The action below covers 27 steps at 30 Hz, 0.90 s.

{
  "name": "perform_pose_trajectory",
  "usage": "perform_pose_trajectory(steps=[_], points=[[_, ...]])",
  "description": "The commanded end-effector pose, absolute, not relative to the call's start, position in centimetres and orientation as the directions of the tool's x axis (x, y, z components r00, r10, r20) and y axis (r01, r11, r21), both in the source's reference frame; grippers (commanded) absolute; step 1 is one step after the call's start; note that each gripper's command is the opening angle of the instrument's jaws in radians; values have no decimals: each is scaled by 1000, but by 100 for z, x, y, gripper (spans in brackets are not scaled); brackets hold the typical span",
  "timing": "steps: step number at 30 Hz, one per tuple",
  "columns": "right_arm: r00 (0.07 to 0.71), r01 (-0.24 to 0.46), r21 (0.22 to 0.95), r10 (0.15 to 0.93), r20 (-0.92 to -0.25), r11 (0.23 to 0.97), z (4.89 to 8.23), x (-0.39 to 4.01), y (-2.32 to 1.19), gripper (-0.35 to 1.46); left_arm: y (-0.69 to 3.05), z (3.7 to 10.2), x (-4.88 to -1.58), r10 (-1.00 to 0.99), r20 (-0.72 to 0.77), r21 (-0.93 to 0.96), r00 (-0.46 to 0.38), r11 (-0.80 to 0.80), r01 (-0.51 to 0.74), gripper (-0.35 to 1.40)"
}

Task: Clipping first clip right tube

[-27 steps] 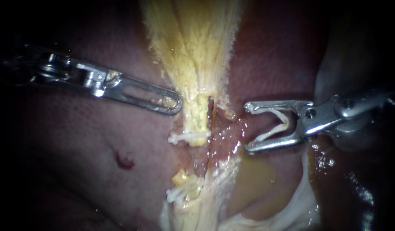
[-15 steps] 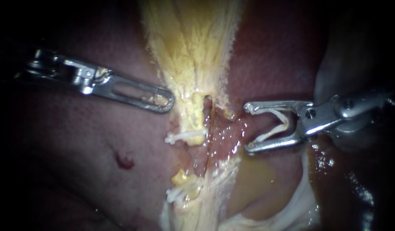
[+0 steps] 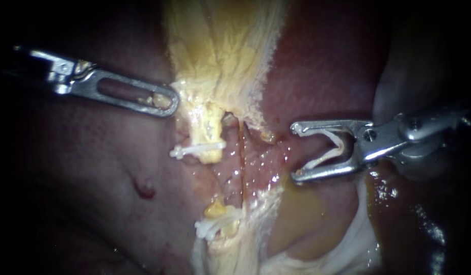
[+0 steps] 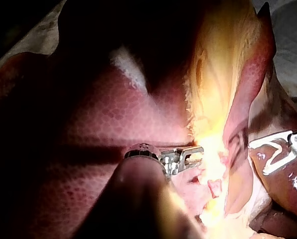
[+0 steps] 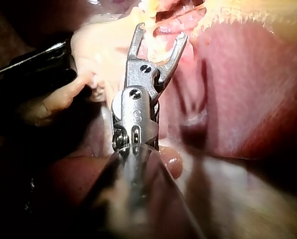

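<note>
My left instrument (image 3: 166,102) comes in from the left with its slotted jaws shut on the edge of the yellow tissue (image 3: 215,51), drawing it leftward. A pale yellow left tube (image 3: 207,132) carries a white clip (image 3: 197,149), and a second white clip (image 3: 215,226) sits lower down. Beside it the thin reddish right tube (image 3: 241,163) runs vertically, bare. My right instrument (image 3: 295,151) stands to the right of that tube and apart from it. Its jaws stand wide and hold a white clip (image 3: 330,147). The right wrist view shows these jaws (image 5: 160,32) spread before the pale tissue.
Dark red liver (image 3: 93,168) lies on both sides of the tubes, with a small dark red spot (image 3: 144,189) at lower left. Pale membrane and yellowish fluid (image 3: 302,214) sit below my right instrument. In the left wrist view my right instrument (image 4: 275,152) shows beyond my own jaws (image 4: 193,155).
My left instrument has moved left and slightly up, dragging the yellow tissue and the clipped left tube with it. The gap around the thin right tube has widened. My right instrument has stayed still.
</note>
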<state>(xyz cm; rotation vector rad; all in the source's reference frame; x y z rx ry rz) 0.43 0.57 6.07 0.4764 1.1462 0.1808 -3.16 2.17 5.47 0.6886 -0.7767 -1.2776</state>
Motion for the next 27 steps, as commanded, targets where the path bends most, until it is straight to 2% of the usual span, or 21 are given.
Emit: perform_pose_trajectory(steps=[1, 9, 22, 27], points=[[410, 105, 452, 376, -831, 886, 608, 43, 56, 50, 217, 547, -315, -986, 122, 811, 113, 164, 561, -35], [409, 135, 445, 359, -839, 886, 631, 63, 33, 50, 216, 548, -315, -986, 122, 811, 112, 164, 562, -35], [429, 135, 525, 428, -796, 840, 698, 101, -1, 50, 215, 549, -315, -986, 123, 811, 113, 165, 562, -35], [403, 143, 564, 473, -784, 814, 711, 115, -6, 50, 215, 549, -315, -986, 123, 811, 113, 165, 562, -35]])
